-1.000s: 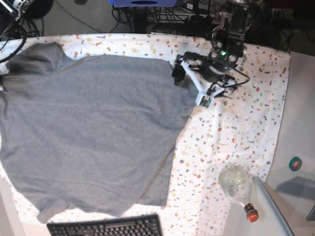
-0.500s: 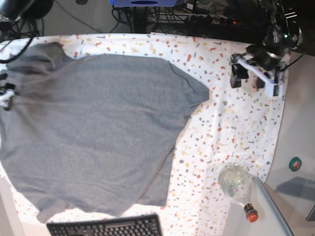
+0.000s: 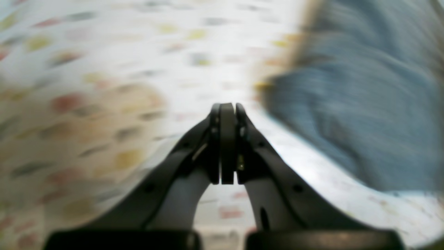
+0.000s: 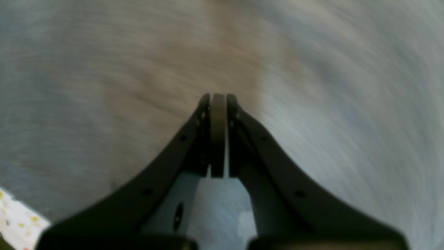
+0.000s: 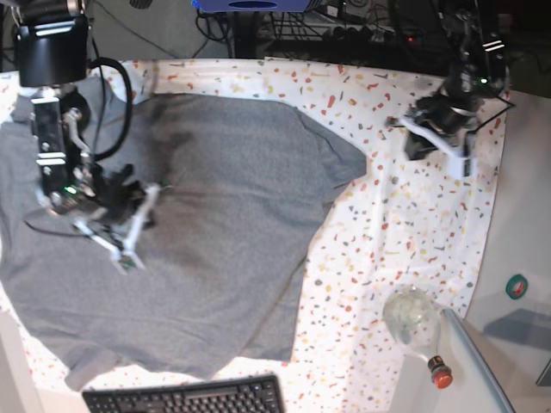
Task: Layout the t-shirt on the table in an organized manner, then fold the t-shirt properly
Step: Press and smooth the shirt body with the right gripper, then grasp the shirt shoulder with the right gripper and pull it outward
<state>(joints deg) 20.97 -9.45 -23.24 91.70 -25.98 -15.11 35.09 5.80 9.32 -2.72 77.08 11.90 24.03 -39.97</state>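
A large heather-grey cotton short-sleeved t-shirt (image 5: 189,232) lies spread across the left and middle of the table (image 5: 405,232), a broad flat surface under a white cloth flecked with small red, orange, yellow and grey terrazzo chips. In the base view the fabric reaches from the far edge almost to the near one, with one sleeve pointing toward the bare right side of the cloth. The right gripper (image 5: 159,191) hangs over the shirt's left half, and its wrist view shows the two dark fingers (image 4: 204,139) pressed together with nothing between them, only blurred grey fabric below. The left gripper (image 5: 398,123) hangs over bare cloth near the far right corner, well apart from the sleeve; its wrist view shows its fingers (image 3: 213,139) likewise closed on nothing, with blurred speckled cloth beneath and a grey mass of shirt (image 3: 364,114) off to one side. At the near edge sits a black keyboard (image 5: 185,397). A clear glass bottle with a red cap (image 5: 417,327) lies toward the near right corner. Beyond the far edge are dark cables and equipment (image 5: 344,30), and a small green roll (image 5: 516,286) rests on the grey surface right of the table.
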